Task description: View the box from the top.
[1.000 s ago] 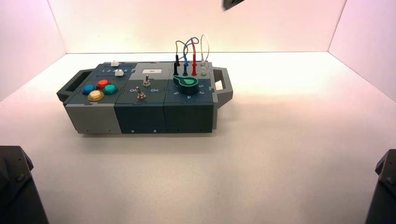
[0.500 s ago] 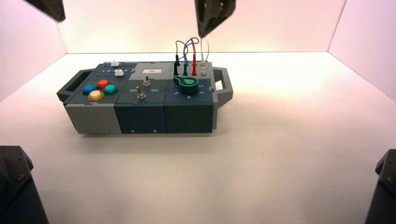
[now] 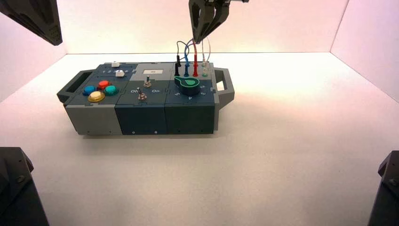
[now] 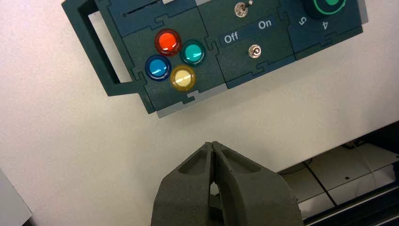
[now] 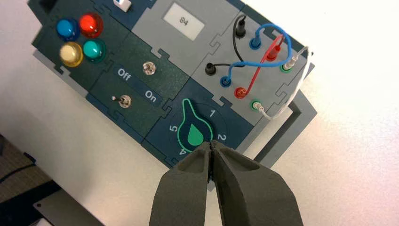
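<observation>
White tabletop carries the box [image 3: 143, 99] left of centre. Above its wired end hangs the right gripper [image 5: 211, 147], fingers together; the left gripper [image 4: 212, 146], likewise pinched together, seems raised near the button end.

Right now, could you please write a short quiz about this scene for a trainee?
1. True or false: the right gripper is shut above the box.
2. Which push button lies nearest the end handle in the left wrist view: A red, B blue, C green?
3. The white label reads ____.

Key: 1 true. 2 B, the blue button. 3 84.
</observation>
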